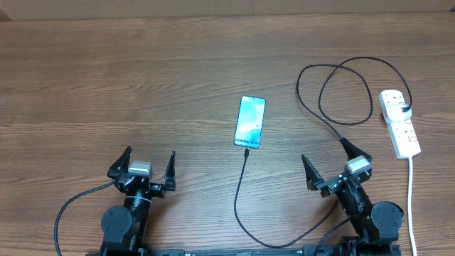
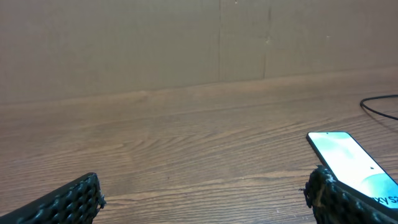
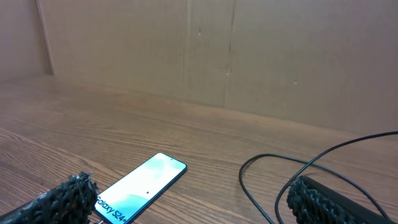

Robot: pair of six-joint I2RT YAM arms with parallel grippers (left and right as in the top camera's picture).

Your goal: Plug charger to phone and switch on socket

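Two sets of jaws are gaping wide, empty: left gripper (image 1: 150,155) lower left, right gripper (image 1: 324,151) lower right. Phone (image 1: 249,121) is lying lit at centre, charger (image 1: 240,199) tip meeting its lower edge. Socket (image 1: 399,122) is sitting upper right.

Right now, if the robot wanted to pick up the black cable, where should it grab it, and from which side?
Probably just behind the small plug tip, near the phone's lower edge. There the cable lies flat on the table in a fairly straight run, so coming straight down from above, jaws straddling it crosswise, looks best. Whether it's already plugged in is unclear.
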